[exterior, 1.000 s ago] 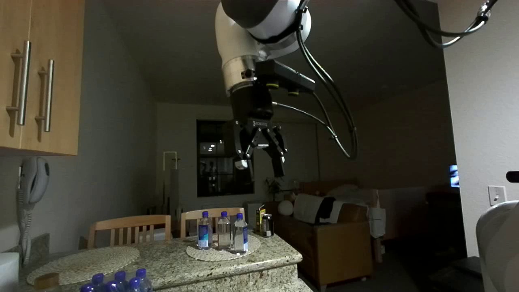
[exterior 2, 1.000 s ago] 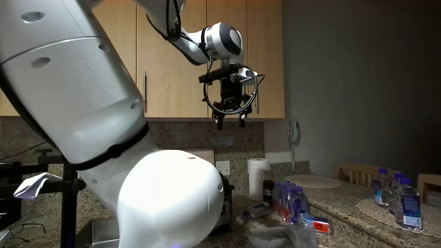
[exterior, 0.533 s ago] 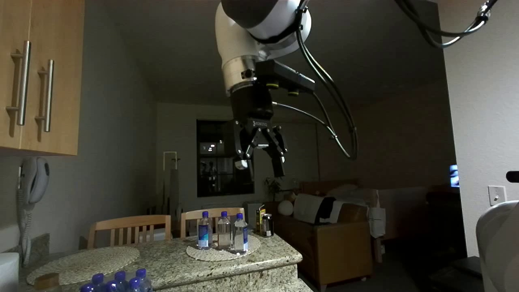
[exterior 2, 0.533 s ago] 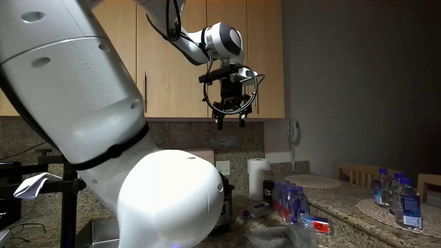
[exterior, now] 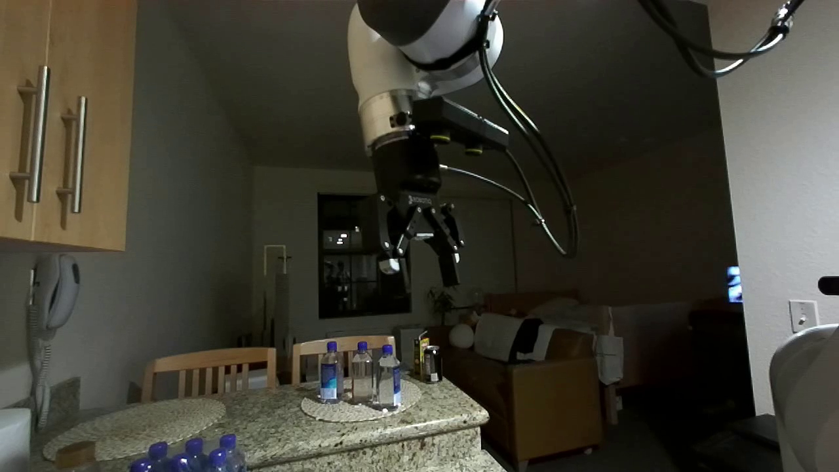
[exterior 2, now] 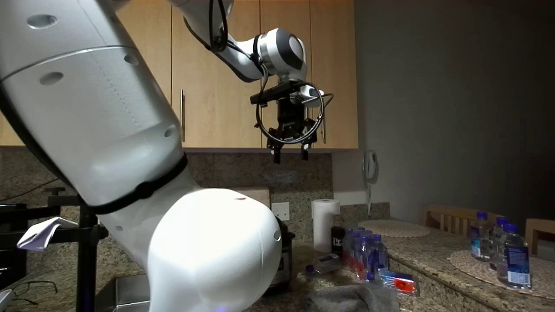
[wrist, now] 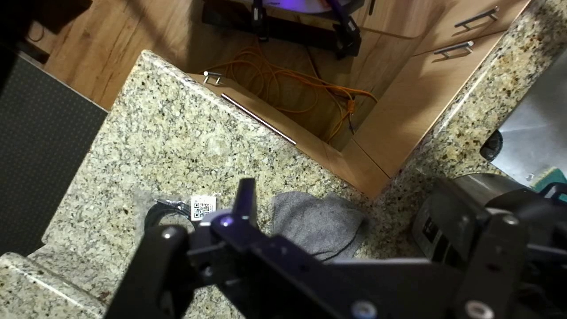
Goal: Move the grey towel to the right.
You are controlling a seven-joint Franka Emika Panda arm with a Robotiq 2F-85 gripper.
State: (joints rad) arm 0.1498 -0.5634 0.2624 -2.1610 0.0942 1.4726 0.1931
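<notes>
The grey towel point(wrist: 316, 221) lies crumpled on the granite counter point(wrist: 212, 141) near its inner corner in the wrist view. Its lower part is hidden behind my gripper's linkage. It also shows at the bottom edge of an exterior view, where the towel point(exterior 2: 351, 299) is partly cut off. My gripper point(exterior: 428, 278) is open and holds nothing. In an exterior view the gripper point(exterior 2: 290, 158) hangs high above the counter, fingers pointing down. In the wrist view the gripper's fingers point(wrist: 353, 190) are spread on either side of the towel, well above it.
A bagged cable point(wrist: 170, 212) lies left of the towel in the wrist view; a dark appliance point(wrist: 436, 230) and a sink point(wrist: 540, 128) are right. Several bottles point(exterior 2: 362, 255), a red-blue packet point(exterior 2: 401, 284) and a paper roll point(exterior 2: 323, 225) stand behind the towel. Cabinets point(exterior 2: 217, 86) hang behind the arm.
</notes>
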